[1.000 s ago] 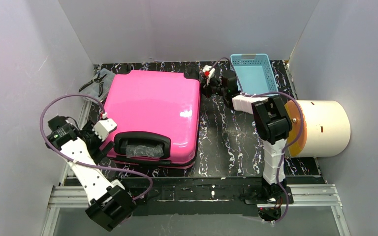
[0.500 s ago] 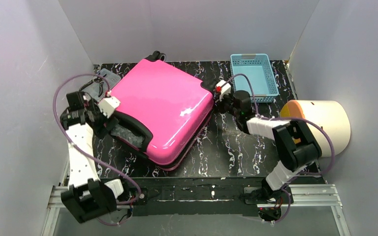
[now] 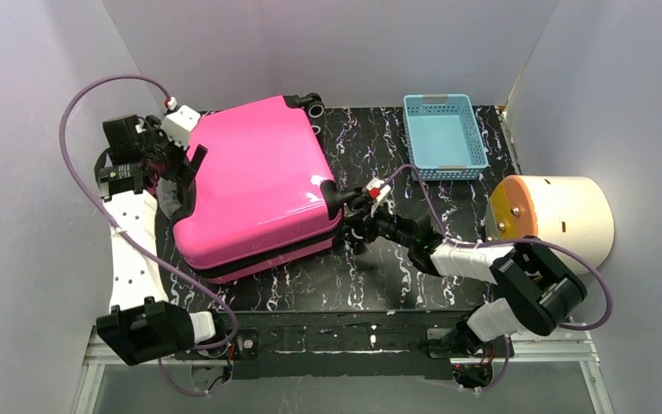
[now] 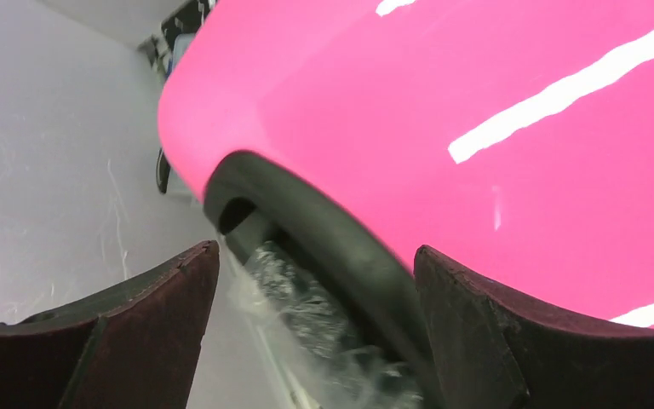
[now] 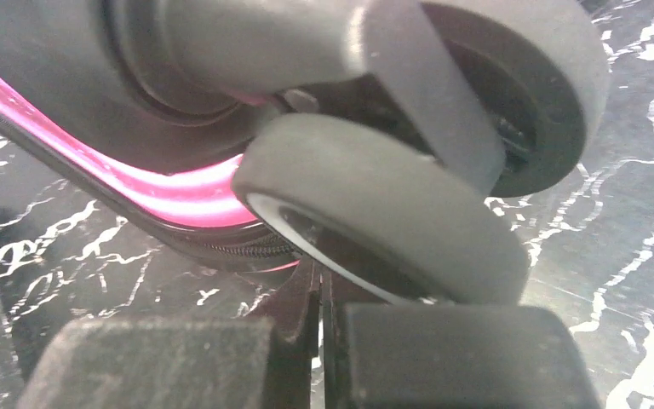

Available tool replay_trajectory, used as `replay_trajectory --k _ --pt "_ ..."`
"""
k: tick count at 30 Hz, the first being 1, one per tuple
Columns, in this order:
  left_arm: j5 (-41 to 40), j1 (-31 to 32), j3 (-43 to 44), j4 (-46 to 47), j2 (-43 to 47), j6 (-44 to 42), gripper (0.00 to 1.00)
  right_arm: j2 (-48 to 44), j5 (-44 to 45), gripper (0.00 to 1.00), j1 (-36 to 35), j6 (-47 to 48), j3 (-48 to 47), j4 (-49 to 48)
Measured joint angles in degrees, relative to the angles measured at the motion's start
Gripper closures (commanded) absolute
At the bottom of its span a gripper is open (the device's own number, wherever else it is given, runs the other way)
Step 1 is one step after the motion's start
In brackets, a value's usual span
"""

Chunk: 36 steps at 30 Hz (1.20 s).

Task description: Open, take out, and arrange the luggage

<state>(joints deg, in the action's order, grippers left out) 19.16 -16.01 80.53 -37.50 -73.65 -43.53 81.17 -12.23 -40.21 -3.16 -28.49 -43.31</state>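
Top external view: the luggage [image 3: 259, 181], a hot-pink hard-shell suitcase, lies closed and flat on the black marbled table [image 3: 396, 259], set at an angle in the left half of the workspace. Its black handle [image 4: 332, 247] faces the left side, and a pair of black wheels [image 3: 312, 105] juts from its far corner.

The left gripper [image 3: 185, 162] sits at the handle end. The left wrist view shows its two dark fingers [image 4: 149, 336] spread wide, with the handle's bar beyond their tips and crinkled clear plastic wrap [image 4: 306, 307] beneath the bar. Whether either finger touches the bar cannot be told.

The right gripper [image 3: 355, 211] is low at the suitcase's near right corner, beside the castor wheel [image 5: 375, 213] there. In the right wrist view its jaws are pressed together with only a thin seam between them, just below that grey-tyred wheel. A dark sliver rises from the seam, too unclear to identify. The pink shell's edge shows behind the wheel.

A light-blue basket [image 3: 438, 100] stands at the far right of the table, well apart from the suitcase. A cream cylinder [image 3: 569, 220] with an orange end lies on its side at the right edge.
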Motion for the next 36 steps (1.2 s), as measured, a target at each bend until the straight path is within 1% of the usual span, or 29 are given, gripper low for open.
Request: replay_trajectory --k 2,4,5,6,7,8,9,10,11,13,15,17,21,25,30,34,36 --pt "3.0 1.1 2.2 -1.8 1.6 3.8 0.18 1.5 -1.9 0.99 -0.5 -2.0 -0.1 -1.5" --pt "5.0 3.1 7.4 -4.7 1.9 8.5 0.19 3.5 -3.0 0.99 -0.4 -4.2 -0.3 -4.0" --pt "5.5 5.0 10.8 -6.2 1.6 11.0 0.19 4.3 -3.4 0.99 -0.3 -5.0 -0.3 -5.1" --pt "5.2 8.6 14.3 -7.6 1.2 13.4 0.18 5.5 -4.0 0.99 -0.1 -6.2 -0.4 -6.6" --pt "4.7 13.2 17.4 -8.7 0.9 15.1 0.17 6.7 -4.6 0.99 0.0 -7.4 -0.8 -8.1" --pt "3.2 19.5 20.0 -9.7 0.4 16.4 0.16 8.0 -5.1 0.99 0.1 -8.5 -1.2 -9.5" --pt "1.8 27.1 22.1 -11.1 -0.3 17.2 0.13 9.4 -5.6 0.99 0.1 -9.7 -1.8 -11.0" --pt "0.0 33.4 23.4 -12.6 -1.1 17.6 0.06 10.6 -6.0 0.99 0.0 -10.8 -2.3 -12.3" --pt "-1.3 40.4 24.6 -14.4 -2.5 17.7 0.02 11.6 -6.3 0.99 0.0 -11.7 -2.6 -13.4" --pt "-3.3 51.4 25.4 -18.0 -6.1 17.7 0.02 12.6 -6.8 0.99 0.1 -13.0 -3.0 -14.4" --pt "-5.2 57.5 25.4 -21.2 -10.0 17.6 0.02 12.9 -7.0 0.99 0.1 -13.6 -3.2 -14.6" --pt "-8.2 62.1 25.6 -23.5 -14.9 16.7 0.02 12.9 -7.0 0.99 0.1 -13.7 -3.3 -14.5" --pt "-13.1 67.3 28.3 -25.7 -24.5 14.8 0.02 12.8 -7.0 0.99 0.1 -13.6 -3.3 -14.2" --pt "-18.6 68.4 31.5 -24.7 -31.0 13.0 0.02 12.7 -7.0 0.99 0.1 -13.4 -3.4 -13.9" --pt "-24.2 68.0 31.9 -22.0 -34.5 10.6 0.02 12.7 -7.2 0.99 0.1 -13.4 -3.7 -13.4" --pt "-25.3 66.7 31.8 -21.1 -34.9 9.5 0.02 12.6 -7.3 0.99 0.1 -13.2 -3.8 -13.2" --pt "-25.6 65.3 31.8 -20.6 -34.9 9.4 0.05 12.6 -7.3 0.99 0.1 -13.1 -3.8 -13.0"
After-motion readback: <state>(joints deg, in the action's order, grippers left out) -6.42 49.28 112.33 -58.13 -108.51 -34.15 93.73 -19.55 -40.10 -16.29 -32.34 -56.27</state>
